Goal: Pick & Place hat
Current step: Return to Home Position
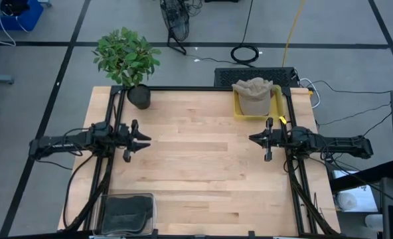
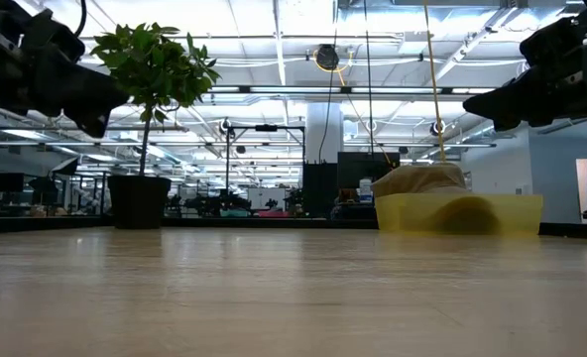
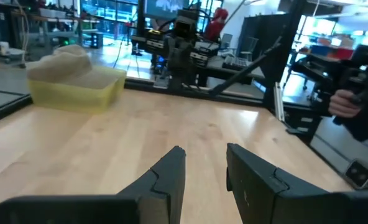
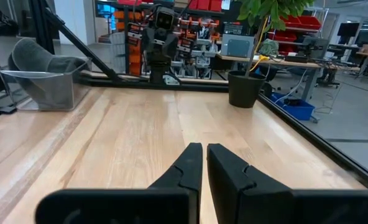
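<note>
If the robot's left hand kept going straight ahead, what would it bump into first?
Most likely the right hand, which faces the left hand from across the table. Nothing lies on the bare wood between them, and the yellow bin sits off to one side of that line.

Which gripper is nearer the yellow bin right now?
Right. The right gripper hangs close by the yellow bin, on the right side of the table; the left gripper is far across it, over the left side.
</note>
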